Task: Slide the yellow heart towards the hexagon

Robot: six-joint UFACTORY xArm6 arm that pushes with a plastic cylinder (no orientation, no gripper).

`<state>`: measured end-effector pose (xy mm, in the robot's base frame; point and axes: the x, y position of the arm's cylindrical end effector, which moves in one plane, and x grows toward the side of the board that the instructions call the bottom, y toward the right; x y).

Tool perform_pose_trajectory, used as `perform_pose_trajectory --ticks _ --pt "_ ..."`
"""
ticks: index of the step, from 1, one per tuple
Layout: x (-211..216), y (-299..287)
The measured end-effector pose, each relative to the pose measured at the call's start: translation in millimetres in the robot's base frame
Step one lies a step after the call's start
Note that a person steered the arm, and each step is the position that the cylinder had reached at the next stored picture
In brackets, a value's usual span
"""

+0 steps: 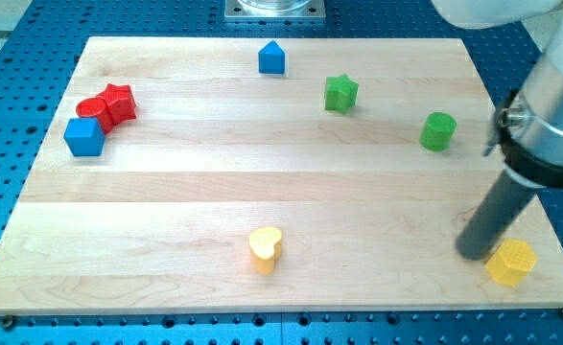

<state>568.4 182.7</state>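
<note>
The yellow heart (266,248) lies near the view's bottom, a little left of centre. The yellow hexagon (510,262) sits at the view's bottom right corner of the board. My tip (474,253) is at the lower end of the dark rod, just left of the hexagon and close to or touching it. The tip is far to the right of the heart.
A blue house-shaped block (272,58) sits at the top centre. A green star (340,93) and a green cylinder (438,130) lie at the upper right. A red star (118,103), a red cylinder (91,107) and a blue cube (84,137) cluster at the upper left.
</note>
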Motion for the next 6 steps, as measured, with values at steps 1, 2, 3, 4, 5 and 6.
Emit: perform_pose_trajectory --ticks 1,2,3,4,5,6 --pt "26.7 -98.1" --pt "49.2 -183.4" --pt "27.6 -251.1" --pt "7.6 -212.7" --pt "7.6 -97.0" --pt "6.0 -80.6"
